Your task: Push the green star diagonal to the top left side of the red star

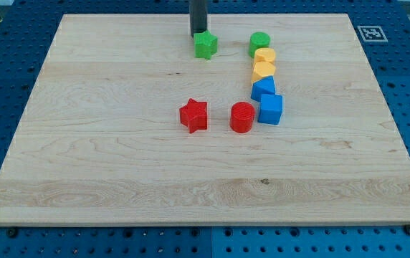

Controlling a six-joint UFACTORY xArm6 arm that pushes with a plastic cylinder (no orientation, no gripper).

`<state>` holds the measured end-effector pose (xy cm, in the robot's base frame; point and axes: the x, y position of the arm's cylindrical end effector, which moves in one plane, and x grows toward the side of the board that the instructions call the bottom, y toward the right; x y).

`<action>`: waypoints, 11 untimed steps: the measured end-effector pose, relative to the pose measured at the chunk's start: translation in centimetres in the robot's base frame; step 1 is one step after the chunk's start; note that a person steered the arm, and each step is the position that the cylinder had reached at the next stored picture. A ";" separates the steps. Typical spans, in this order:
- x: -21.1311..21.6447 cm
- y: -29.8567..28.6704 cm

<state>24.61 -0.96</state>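
The green star [206, 45] sits near the view's top, a little right of centre. My tip [198, 35] stands just above and slightly left of it, touching or nearly touching its top-left edge. The red star [193, 115] lies near the middle of the board, well below the green star and slightly to its left.
A red cylinder [241, 117] sits right of the red star. A column runs down the right: green cylinder [259, 44], two yellow blocks [265, 56] [264, 70], then two blue blocks [263, 89] [271, 109]. The wooden board [83, 158] lies on a blue perforated table.
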 end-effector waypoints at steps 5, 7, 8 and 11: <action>4.7 -0.5; 8.0 -5.2; 10.2 -6.1; 11.8 -3.1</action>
